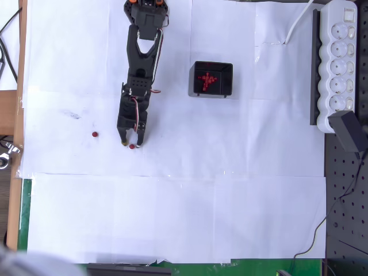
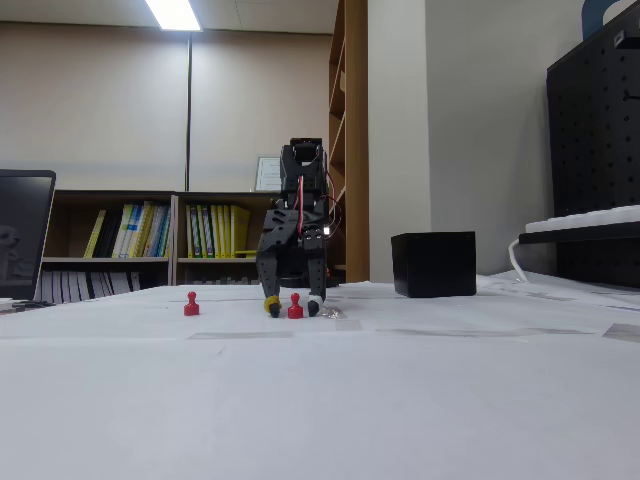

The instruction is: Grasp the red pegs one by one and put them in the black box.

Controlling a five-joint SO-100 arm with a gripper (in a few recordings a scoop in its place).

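Gripper (image 2: pixel 293 305): lower centre of the fixed view, jaws spread, straddling one red peg (image 2: pixel 295 307). Second peg (image 2: pixel 191 304) left. Black box (image 1: pixel 211 79): centre-right overhead, holding pegs. Risk: off-centre closing tips peg over.

I see my arm (image 1: pixel 140 63) stretched out over the table, wrist bent down. The gripper (image 2: pixel 293 307) points straight down, its jaws apart, both fingertips (image 2: pixel 272 306) almost at the surface.
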